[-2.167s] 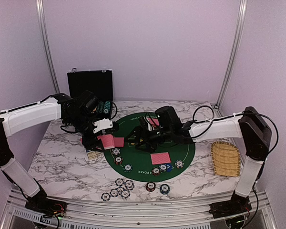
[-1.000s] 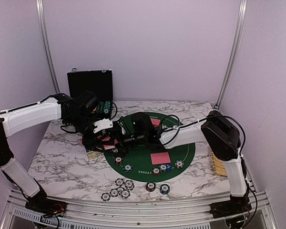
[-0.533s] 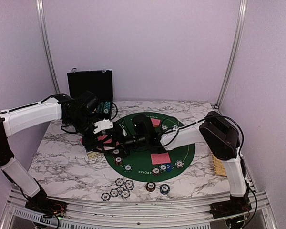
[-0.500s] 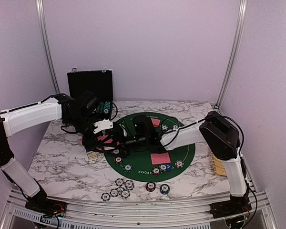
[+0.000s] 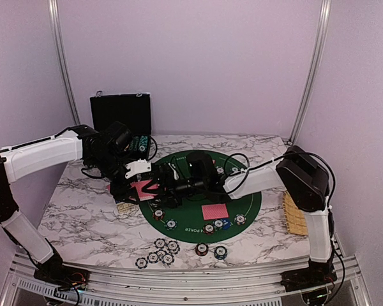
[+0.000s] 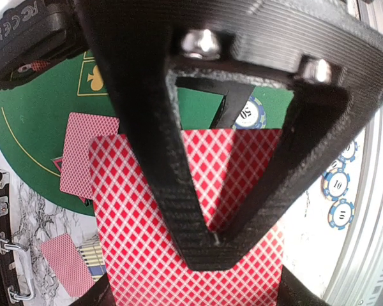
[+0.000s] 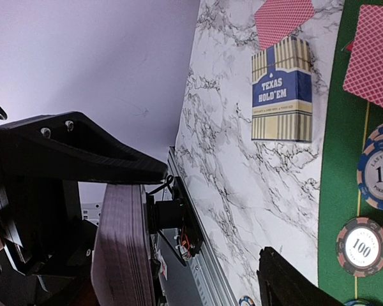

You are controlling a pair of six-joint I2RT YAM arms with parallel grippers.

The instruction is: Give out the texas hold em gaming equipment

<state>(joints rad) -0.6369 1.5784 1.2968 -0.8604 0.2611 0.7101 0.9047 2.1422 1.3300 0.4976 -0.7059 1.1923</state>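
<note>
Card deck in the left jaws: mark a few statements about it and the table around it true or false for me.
The left gripper's jaws are shut on the red-backed deck. True.
The card box lies on the green mat. False: it lies on the marble, beside the mat.
The black case lies flat mid-table. False: it stands at the back left.
Some chips sit off the mat near the front edge. True.

Left gripper (image 5: 135, 183) holds red-backed cards (image 5: 142, 187) at the green mat's (image 5: 246, 201) left edge. Right gripper (image 5: 158, 191) reaches across the mat, just beside them; can't tell how its jaws stand. Chips (image 5: 163, 250) clustered near the front edge. Black case (image 5: 120, 113) back-left, woven tray (image 5: 294, 220) far right.
</note>
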